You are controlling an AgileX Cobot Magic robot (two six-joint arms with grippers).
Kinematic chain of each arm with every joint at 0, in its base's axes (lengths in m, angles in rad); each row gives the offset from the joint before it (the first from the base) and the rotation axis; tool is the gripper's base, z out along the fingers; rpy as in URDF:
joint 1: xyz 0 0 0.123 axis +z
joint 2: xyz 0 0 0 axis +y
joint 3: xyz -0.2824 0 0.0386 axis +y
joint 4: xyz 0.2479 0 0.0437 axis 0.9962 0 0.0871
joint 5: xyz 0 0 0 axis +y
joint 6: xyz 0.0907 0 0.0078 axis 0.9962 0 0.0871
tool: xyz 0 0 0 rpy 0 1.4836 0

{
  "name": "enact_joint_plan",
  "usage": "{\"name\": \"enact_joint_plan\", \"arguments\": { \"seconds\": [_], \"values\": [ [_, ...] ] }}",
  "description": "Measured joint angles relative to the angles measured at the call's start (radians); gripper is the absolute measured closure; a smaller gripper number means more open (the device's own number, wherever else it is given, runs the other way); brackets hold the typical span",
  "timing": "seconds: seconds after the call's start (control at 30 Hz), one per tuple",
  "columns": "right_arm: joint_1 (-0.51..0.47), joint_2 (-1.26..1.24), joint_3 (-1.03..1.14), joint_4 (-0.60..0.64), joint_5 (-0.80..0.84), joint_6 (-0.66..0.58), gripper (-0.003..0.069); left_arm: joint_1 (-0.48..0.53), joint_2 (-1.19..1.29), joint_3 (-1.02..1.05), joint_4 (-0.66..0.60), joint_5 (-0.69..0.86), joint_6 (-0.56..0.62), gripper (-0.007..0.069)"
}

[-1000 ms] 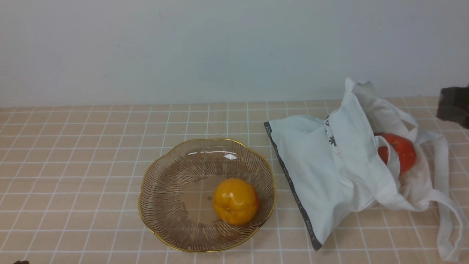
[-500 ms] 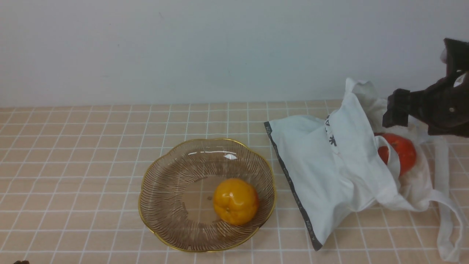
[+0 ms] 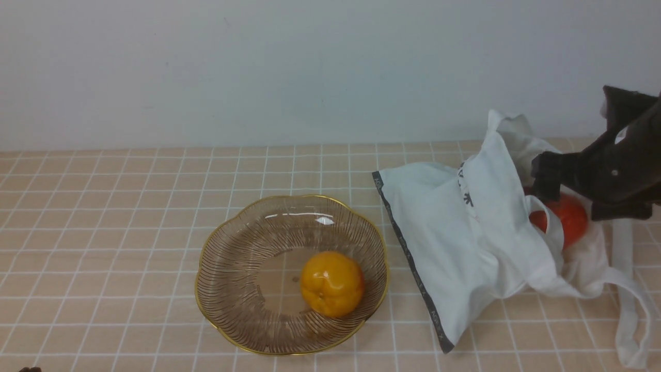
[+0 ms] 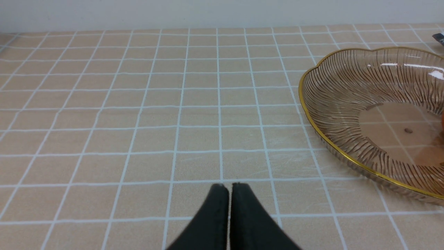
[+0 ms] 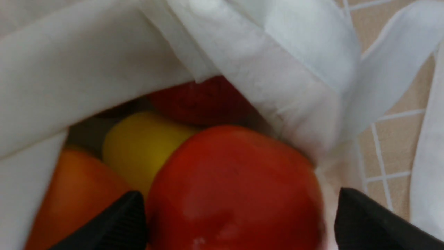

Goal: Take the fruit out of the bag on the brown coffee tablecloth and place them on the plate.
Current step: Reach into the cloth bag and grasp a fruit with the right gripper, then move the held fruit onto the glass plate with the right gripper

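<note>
The plate (image 3: 242,227), front-centre of the bench (image 3: 103,232), holds one orange fruit (image 3: 331,283). The bag (image 3: 465,248), at the right edge, holds the red fruit (image 5: 236,173), straddled by the wide right claw (image 5: 239,205). The left claw (image 4: 229,189) is closed.

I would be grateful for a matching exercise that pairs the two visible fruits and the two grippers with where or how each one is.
Things:
1. yellow-orange fruit
2. red-orange fruit
3. left gripper
4. right gripper

States:
a. open, straddling a fruit
b. in the mouth of the bag
c. shut, over the tablecloth
d. lying on the plate

Pairs: 1-d, 2-b, 3-c, 4-a
</note>
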Motion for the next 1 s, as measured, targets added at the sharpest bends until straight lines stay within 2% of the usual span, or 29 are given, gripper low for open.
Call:
{"name": "enact_joint_plan", "arguments": {
  "seconds": [0.17, 0.23, 0.3, 0.6, 0.9, 1.0],
  "values": [
    [0.000, 0.024, 0.000, -0.001, 0.001, -0.007, -0.0021, 0.000, 0.000, 0.000, 0.000, 0.000, 0.000, 0.0632],
    [0.000, 0.024, 0.000, -0.001, 0.001, -0.007, 0.0003, 0.000, 0.000, 0.000, 0.000, 0.000, 0.000, 0.0632],
    [0.000, 0.024, 0.000, -0.010, 0.005, -0.008, 0.0059, 0.000, 0.000, 0.000, 0.000, 0.000, 0.000, 0.0632],
    [0.005, -0.009, -0.002, -0.057, 0.028, -0.008, 0.0059, 0.000, 0.000, 0.000, 0.000, 0.000, 0.000, 0.0632],
    [0.005, -0.240, -0.002, -0.067, -0.012, -0.011, 0.0059, 0.000, 0.000, 0.000, 0.000, 0.000, 0.000, 0.0632],
    [0.006, -0.310, -0.002, -0.020, -0.016, -0.032, 0.0059, 0.000, 0.000, 0.000, 0.000, 0.000, 0.000, 0.0632]
  ]
}}
